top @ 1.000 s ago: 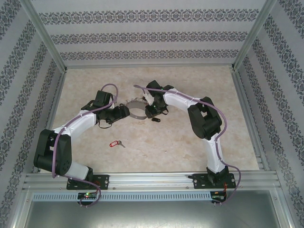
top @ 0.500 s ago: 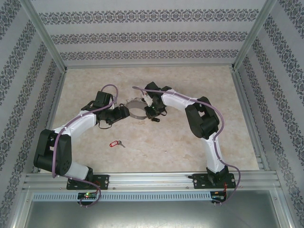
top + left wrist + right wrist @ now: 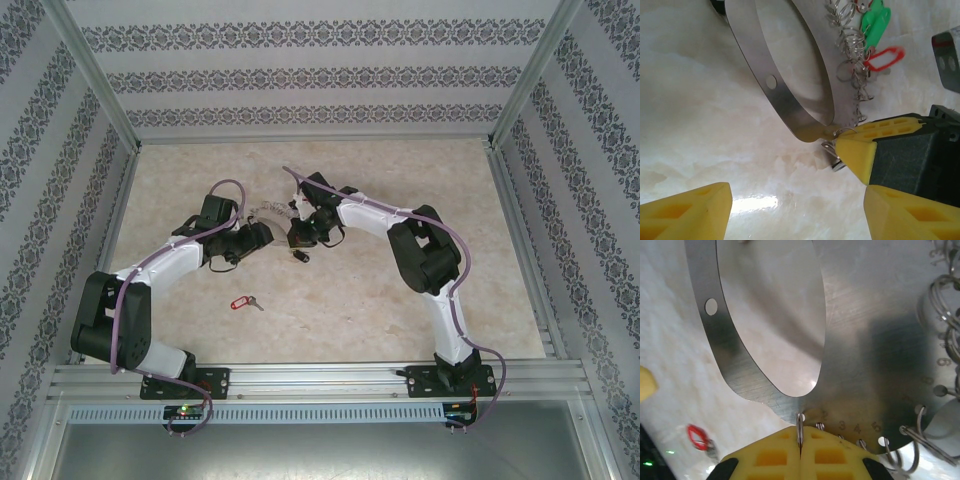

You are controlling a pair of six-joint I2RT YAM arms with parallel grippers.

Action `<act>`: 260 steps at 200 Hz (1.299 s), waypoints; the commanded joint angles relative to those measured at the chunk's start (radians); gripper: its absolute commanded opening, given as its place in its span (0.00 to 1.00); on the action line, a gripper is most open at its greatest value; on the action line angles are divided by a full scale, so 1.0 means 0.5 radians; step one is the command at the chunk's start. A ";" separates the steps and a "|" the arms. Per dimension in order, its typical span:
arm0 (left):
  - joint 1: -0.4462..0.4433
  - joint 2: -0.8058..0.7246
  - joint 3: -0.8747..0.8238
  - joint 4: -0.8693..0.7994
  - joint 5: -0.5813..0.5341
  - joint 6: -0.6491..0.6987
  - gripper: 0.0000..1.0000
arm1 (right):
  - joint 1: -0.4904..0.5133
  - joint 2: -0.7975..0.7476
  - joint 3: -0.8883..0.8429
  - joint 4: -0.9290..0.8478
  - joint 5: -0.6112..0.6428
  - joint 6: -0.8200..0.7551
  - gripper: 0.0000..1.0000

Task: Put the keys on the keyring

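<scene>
Keyring [image 3: 865, 340]: flat steel hoop with numbered holes, resting mid-table [image 3: 330, 320] between the arms, with a green tag [image 3: 875, 22] and a red tag [image 3: 885, 56] hung from rings on its far rim. Right gripper [image 3: 800, 445]: jaws pinched tight on a small ring [image 3: 800, 422] at the hoop's near edge, seemingly to work it through a hole. Left gripper [image 3: 797, 200]: jaws wide, holding nothing, just short of the hoop, probably ready to steady it; a red key [image 3: 243, 301] lies well apart, not yet threaded.

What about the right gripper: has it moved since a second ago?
Yes. The right gripper has shifted left in the top view, nearer the red-tagged key, which stayed put.
</scene>
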 commanded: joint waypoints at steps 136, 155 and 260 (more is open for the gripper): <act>0.061 0.617 0.487 0.177 -0.147 -0.300 0.45 | 0.070 -0.247 -0.310 0.481 -0.252 0.458 0.00; 0.059 0.646 0.547 0.167 -0.151 -0.275 0.34 | 0.068 -0.250 -0.325 0.483 -0.244 0.469 0.00; -0.006 0.573 0.879 -0.162 -0.042 0.197 0.00 | 0.012 -0.413 -0.340 0.462 -0.349 0.377 0.36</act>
